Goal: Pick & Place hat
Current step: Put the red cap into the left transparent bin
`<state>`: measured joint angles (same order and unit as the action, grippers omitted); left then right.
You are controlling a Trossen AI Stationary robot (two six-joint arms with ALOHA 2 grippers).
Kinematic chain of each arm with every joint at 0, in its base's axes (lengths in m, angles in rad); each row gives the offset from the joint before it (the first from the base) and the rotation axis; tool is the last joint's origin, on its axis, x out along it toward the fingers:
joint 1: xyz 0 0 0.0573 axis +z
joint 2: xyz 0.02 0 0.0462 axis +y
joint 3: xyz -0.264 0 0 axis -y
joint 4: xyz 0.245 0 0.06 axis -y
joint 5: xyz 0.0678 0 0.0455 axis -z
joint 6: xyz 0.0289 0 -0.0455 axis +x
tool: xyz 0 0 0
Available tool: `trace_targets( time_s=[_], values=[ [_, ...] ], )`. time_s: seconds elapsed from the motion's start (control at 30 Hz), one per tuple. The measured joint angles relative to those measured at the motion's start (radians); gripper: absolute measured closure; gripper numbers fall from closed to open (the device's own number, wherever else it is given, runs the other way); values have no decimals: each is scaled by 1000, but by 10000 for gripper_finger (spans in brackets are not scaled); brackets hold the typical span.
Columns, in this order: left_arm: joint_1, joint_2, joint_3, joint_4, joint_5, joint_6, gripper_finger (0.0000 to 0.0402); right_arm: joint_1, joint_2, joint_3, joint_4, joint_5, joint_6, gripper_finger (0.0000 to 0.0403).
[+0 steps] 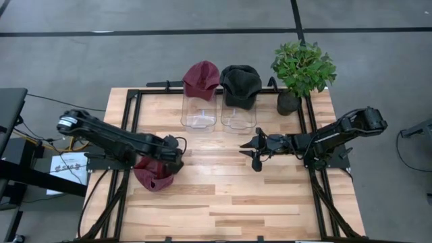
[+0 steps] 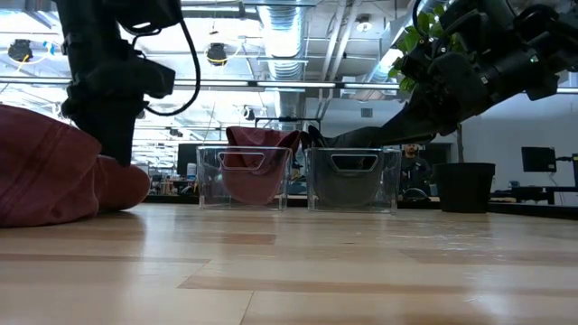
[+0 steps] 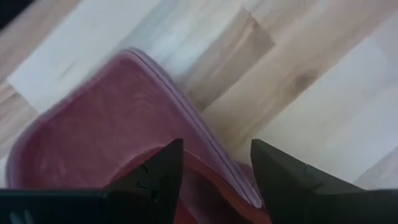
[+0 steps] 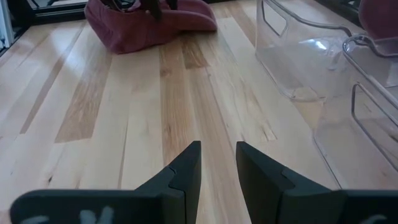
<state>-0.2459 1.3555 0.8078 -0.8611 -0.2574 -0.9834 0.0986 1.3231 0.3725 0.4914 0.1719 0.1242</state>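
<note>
A maroon hat [image 1: 154, 174] lies on the wooden table at the left, its brim [image 3: 186, 118] toward the table's middle. My left gripper [image 3: 214, 162] points down over it, open, one finger on each side of the brim's edge. My right gripper [image 1: 251, 150] hovers over the middle right of the table, open by a narrow gap [image 4: 217, 155] with nothing between the fingers. The hat also shows far off in the right wrist view [image 4: 149, 25]. My left gripper comes at the hat's brim edge [image 3: 205, 149] from above, its fingers open astride it. Whether the fingers touch the cloth I cannot tell. The hat lies bunched up on the table.
Two clear bins [image 1: 199, 111] [image 1: 238, 113] stand side by side at the far middle. A second maroon hat [image 1: 201, 79] rests on the left bin's far rim, a dark grey hat [image 1: 241, 84] on the right one's. A potted plant [image 1: 302, 67] stands at the far right.
</note>
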Motion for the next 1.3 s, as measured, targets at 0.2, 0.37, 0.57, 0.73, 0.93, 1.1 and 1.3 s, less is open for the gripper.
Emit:
trace_targets(
  time_s=[0.2, 0.37, 0.57, 0.73, 0.93, 1.1, 1.3],
  values=[
    [0, 18, 0, 12, 19, 12, 216, 0, 0, 0, -4, 0, 0, 311],
    [0, 20, 0, 13, 19, 11, 216, 0, 0, 0, -10, 0, 0, 311],
    [0, 19, -2, 13, 19, 11, 216, 0, 0, 0, -13, 0, 0, 311],
    [0, 19, -2, 16, 19, 12, 216, 0, 0, 0, -13, 1, 0, 311],
    [0, 19, -2, 17, -2, 14, 216, 0, 0, 0, -13, 1, 0, 311],
    [0, 19, -2, 16, -4, 14, 224, 0, 0, 0, -14, 0, 0, 311],
    [0, 19, -24, 16, -4, 13, 313, 0, 0, 0, -15, 0, 0, 311]
  ],
)
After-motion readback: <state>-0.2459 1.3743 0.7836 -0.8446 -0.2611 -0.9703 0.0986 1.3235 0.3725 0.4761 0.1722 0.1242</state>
